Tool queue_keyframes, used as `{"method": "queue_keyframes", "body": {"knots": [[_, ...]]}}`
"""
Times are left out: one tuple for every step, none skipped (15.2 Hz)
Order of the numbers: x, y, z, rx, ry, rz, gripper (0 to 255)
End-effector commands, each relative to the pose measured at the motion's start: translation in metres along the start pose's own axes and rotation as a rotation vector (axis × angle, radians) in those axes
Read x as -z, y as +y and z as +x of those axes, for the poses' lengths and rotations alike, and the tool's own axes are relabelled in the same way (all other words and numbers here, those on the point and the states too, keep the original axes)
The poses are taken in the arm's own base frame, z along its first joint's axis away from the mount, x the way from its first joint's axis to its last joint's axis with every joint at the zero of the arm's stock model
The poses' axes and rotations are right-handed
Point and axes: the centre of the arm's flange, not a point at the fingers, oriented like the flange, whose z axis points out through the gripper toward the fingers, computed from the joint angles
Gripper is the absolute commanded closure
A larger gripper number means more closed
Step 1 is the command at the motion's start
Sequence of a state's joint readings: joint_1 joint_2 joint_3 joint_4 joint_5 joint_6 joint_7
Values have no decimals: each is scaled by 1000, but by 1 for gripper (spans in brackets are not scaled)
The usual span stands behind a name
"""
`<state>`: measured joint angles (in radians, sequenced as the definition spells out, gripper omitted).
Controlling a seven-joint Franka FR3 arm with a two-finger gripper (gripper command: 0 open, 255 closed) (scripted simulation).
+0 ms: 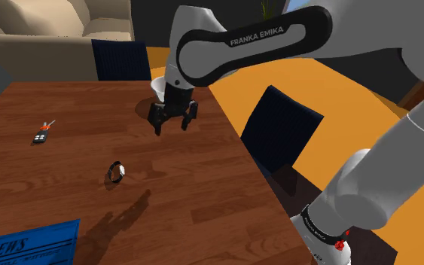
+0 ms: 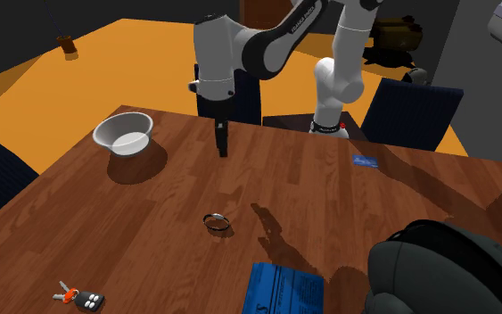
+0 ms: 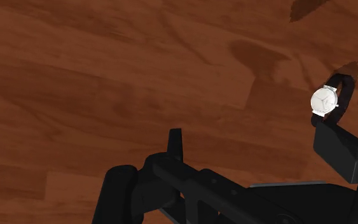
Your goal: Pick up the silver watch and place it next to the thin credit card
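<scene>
The watch [image 1: 116, 172] has a silver-white face and a dark strap, and it rests on the brown wooden table [image 1: 202, 196]. In the second exterior view the watch [image 2: 216, 220] lies near the table's middle, and a thin blue card [image 2: 366, 161] lies flat toward that view's right, near the arm's stand. My black gripper [image 1: 172, 126] hangs above the table, open and holding nothing, up and to the right of the watch in the shoulder view. In the wrist view the watch [image 3: 327, 102] sits just beyond one fingertip [image 3: 336, 149] of the gripper [image 3: 255, 149], not between the fingers.
A white bowl [image 2: 124, 134] stands near the table edge beside the gripper [image 2: 223, 143]. A key fob with keys [image 2: 81, 297] and a blue newspaper [image 2: 283, 290] lie at the near edge. A large black rounded object [image 2: 445, 272] sits at lower right. Dark blue chairs [image 1: 278, 132] flank the table.
</scene>
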<state>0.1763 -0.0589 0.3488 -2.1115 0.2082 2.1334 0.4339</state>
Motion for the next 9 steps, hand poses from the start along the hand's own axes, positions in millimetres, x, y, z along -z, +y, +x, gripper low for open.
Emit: {"method": "queue_keyframes", "body": {"knots": [[-17,-16,14,9,-4,5,0],[-24,-25,19,13,-7,7,0],[-32,-35,23,18,-9,9,0],[-40,-45,28,23,-11,11,0],[-48,-54,32,28,-14,13,0],[-55,-64,36,33,-16,15,0],[-63,-74,41,38,-18,17,0],[-71,-83,45,42,-21,19,0],[-79,-93,49,47,-23,21,0]]}}
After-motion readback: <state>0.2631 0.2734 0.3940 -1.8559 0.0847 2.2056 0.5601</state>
